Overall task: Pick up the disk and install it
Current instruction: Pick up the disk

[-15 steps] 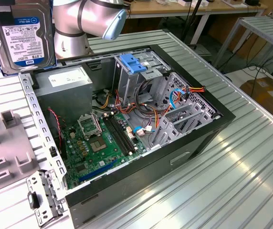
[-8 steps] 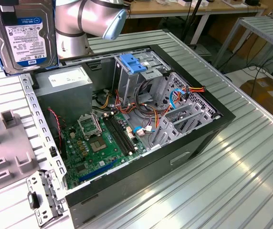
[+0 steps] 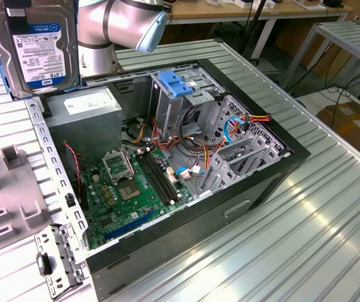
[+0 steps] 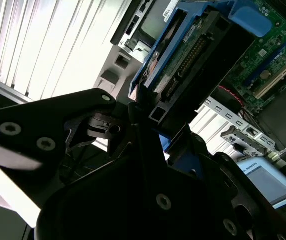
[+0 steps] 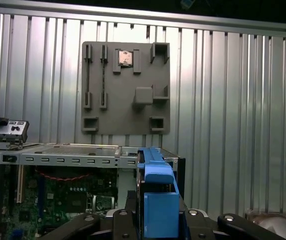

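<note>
One disk hung in air at exterior view's upper left, clear of open computer case. Closed gripper clamped its blue carrier. Risks: tilted entry could jam carrier against drive cage or snag cables; weak clamp could drop disk onto motherboard.

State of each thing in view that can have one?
disk: in the air, held in the gripper, not yet in the case.
gripper: fingers shut on the disk's blue carrier.
computer case: lying on its side, open, side panel off.
blue latch piece: sitting atop the drive cage.
</note>
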